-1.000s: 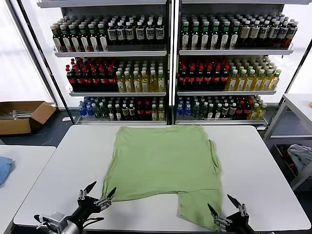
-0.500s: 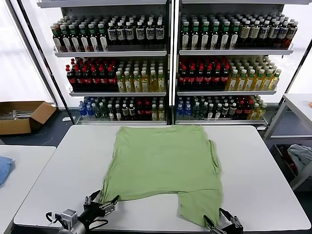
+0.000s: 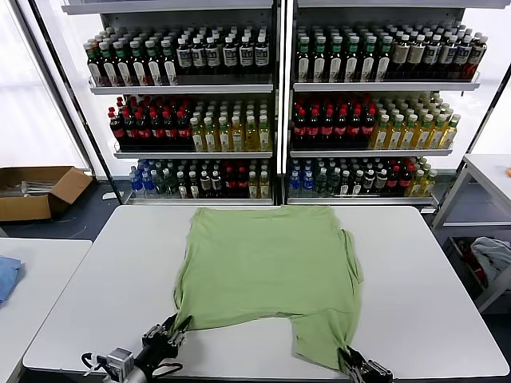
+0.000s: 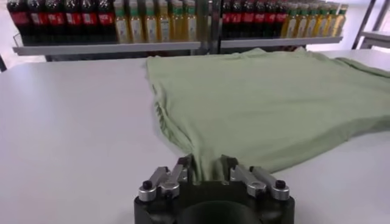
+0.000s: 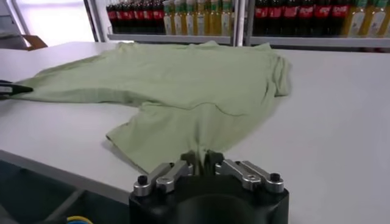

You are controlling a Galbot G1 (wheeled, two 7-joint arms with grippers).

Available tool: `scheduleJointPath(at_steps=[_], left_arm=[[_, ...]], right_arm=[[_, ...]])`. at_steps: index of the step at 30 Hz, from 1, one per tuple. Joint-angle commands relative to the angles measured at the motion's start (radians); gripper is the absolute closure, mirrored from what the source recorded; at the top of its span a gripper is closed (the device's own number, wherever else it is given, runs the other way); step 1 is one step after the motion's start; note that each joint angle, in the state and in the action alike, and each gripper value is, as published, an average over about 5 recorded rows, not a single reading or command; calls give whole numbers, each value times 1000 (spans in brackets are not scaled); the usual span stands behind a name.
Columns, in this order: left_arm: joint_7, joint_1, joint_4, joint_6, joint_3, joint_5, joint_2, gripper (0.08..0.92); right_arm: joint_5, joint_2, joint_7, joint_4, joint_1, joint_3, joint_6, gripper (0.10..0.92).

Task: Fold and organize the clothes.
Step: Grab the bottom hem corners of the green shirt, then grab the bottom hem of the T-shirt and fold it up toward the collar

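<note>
Both of my grippers have been closing since one second ago: then the fingers stood wide open above the near edge, now the right ones are pinched together on cloth. On my left gripper [image 4: 207,173] the fingers [image 4: 181,171] are still closing, and a small bunch of the green shirt [image 4: 274,103] is between them at its near left corner. My right gripper [image 5: 203,159] is further along, fingers [image 5: 214,161] nearly touching, with the lower right corner of the fabric pulled up into a little peak between them.

From the head view, the shirt [image 3: 267,267] lies mostly flat in the middle of the white table [image 3: 104,279], collar end toward my right, and its near edge is uneven, longer on my right side. Its near left corner sits a little more inward than before.

I judge that the grasp step is nearly done and the right corner is secured. What should come next is to lift them together and carry the near edge away from me for the first fold, keeping both sides level so the cloth does not twist.
</note>
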Motion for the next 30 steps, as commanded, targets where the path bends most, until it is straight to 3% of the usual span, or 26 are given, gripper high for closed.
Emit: scheduleJointPath(at_steps=[1, 7, 15, 24, 30], left_arm=[[-7, 11, -17, -19, 21, 70, -1, 779], [-17, 43, -83, -20, 1, 70, 1, 890], [-22, 156, -213, -7, -52, 69, 8, 898], [-17, 303, -321, -3, -136, 55, 39, 897], [-19, 276, -339, 13, -140, 23, 53, 898]], right_arm=[[-3, 2, -21, -5, -1, -2, 61, 919], [1, 10, -112, 15, -50, 61, 180, 919], [48, 15, -242, 52, -164, 115, 267, 919], [83, 10, -280, 84, -264, 179, 314, 919], [169, 11, -240, 101, -214, 160, 298, 919]])
